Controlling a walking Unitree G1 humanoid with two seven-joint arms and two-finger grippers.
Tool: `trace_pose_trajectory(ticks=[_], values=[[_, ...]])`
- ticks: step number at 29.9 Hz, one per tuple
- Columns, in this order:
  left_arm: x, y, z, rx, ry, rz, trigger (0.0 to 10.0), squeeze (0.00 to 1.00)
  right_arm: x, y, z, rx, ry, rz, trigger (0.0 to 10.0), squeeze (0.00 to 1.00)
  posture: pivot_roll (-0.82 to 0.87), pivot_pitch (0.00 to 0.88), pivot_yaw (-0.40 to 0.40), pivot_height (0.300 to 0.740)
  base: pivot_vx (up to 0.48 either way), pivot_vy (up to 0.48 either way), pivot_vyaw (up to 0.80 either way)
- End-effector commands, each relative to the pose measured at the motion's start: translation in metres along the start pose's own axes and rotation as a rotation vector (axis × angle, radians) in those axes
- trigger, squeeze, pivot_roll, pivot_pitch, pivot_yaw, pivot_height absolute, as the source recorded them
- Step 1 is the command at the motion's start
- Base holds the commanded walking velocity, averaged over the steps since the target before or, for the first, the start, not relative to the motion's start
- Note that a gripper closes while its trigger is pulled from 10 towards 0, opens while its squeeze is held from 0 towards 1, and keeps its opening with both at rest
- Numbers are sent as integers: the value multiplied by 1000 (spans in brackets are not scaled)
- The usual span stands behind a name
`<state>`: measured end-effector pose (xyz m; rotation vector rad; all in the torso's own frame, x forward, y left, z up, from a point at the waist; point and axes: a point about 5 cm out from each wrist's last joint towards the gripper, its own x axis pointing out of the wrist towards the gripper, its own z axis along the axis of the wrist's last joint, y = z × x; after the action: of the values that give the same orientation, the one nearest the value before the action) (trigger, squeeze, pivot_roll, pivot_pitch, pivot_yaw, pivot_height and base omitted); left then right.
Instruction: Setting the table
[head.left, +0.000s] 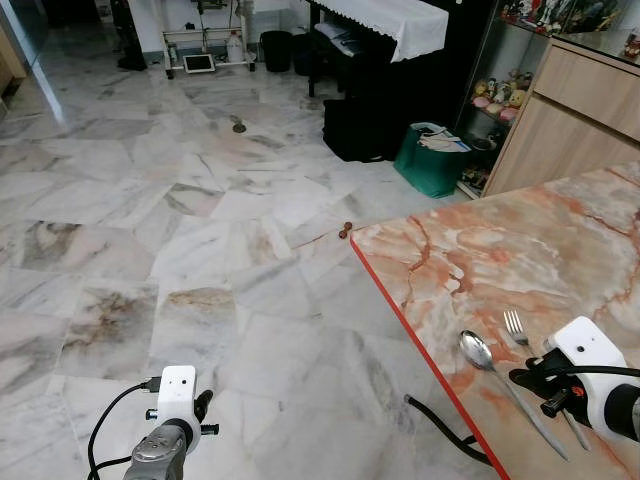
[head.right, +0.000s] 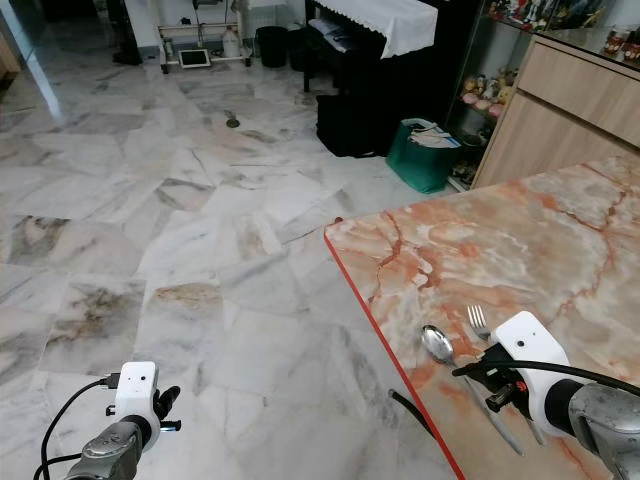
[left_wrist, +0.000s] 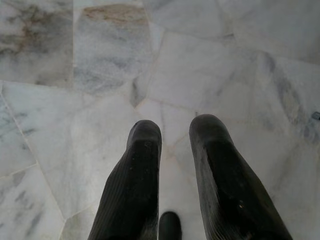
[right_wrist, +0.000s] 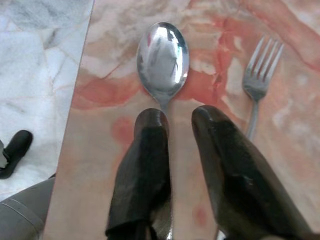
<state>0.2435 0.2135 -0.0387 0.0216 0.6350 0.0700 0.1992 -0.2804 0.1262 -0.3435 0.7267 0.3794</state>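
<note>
The right claw, fingers parted, hovers over the spoon handle near the table edge; the fork lies just beside. The left claw, parted, hangs over the floor.

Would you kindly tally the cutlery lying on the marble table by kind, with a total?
Spoons: 1, the spoon.
Forks: 1, the fork.
Total: 2, both on the marble table.
</note>
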Motion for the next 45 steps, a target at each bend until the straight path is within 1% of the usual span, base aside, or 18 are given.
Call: trace_pose_trajectory(ticks=[1, 4, 7, 8, 9, 16, 19, 24, 36, 45], values=[[-1, 2, -6, 8, 31, -2, 10000, 0, -2, 3, 1, 3, -6, 1, 10000, 1000, 42, 0, -2, 727, 0, 0, 0], [-1, 2, -6, 10, 34, -4, 10000, 0, 0, 6, 3, 11, -13, 16, 10000, 1000, 42, 0, -1, 727, 0, 0, 0], [-1, 2, -6, 13, 37, -7, 10000, 0, 3, 6, 2, 15, -2, 2, 10000, 1000, 42, 0, -1, 727, 0, 0, 0], [-1, 2, -6, 12, 39, -7, 10000, 0, 4, 5, 1, 16, 0, -1, 10000, 416, 46, 0, -4, 727, 0, 0, 0], [-2, 2, -7, 12, 41, -6, 10000, 0, 5, 5, 1, 15, 0, -1, 10000, 0, 46, 0, -4, 727, 0, 0, 0], [-2, 3, -8, 13, 46, -5, 10000, 0, 8, 5, 0, 12, 8, 0, 10000, 0, 50, 0, -9, 727, 0, 0, 0], [-2, 3, -8, 11, 47, -4, 10000, 0, 14, 7, -6, 8, 37, 12, 10000, 0, 53, 0, -10, 727, 0, 0, 0], [-1, 3, -6, 9, 45, -1, 10000, 0, 19, 10, -11, 31, 40, 20, 10000, 0, 58, 0, -14, 727, 0, 0, 0], [-1, 5, -6, 6, 45, 6, 10000, 0, 21, 8, -14, 42, 47, 15, 10000, 0, 58, 0, -11, 727, 0, 0, 0], [-1, 6, -5, 4, 43, 9, 10000, 0, 26, 8, -17, 55, 56, 3, 10000, 0, 60, 0, -9, 727, 0, 0, 0]])
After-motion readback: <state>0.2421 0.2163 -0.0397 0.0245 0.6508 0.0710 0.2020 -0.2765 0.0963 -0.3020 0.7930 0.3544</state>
